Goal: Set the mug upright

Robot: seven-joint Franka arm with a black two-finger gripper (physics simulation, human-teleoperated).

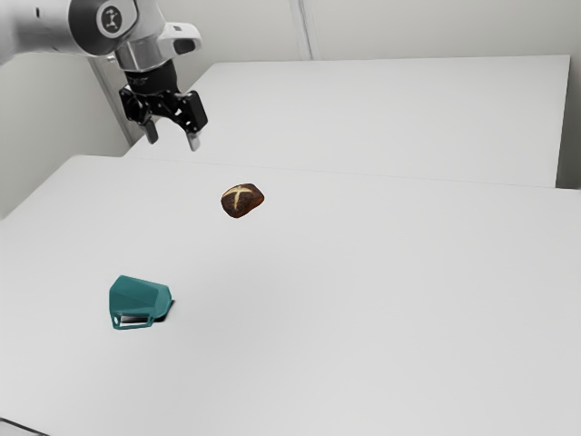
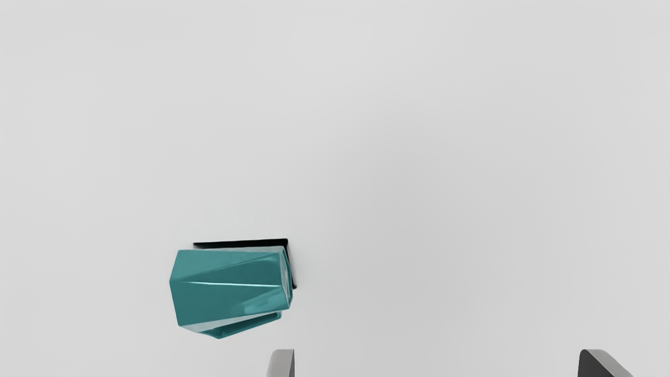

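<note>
On its side, the mug (image 1: 139,296) lies toward the table's (image 1: 390,309) edge at the exterior view's left, with room between it and the brown bun (image 1: 241,201), while the gripper (image 1: 172,143) hangs raised, fingers spread.

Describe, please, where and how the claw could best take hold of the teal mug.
Probably by its faceted body, from above, with the claw closing across its width: the teal mug lies on its side, long walls exposed. Its handle juts out along one side, so the finger there should clear it.
</note>
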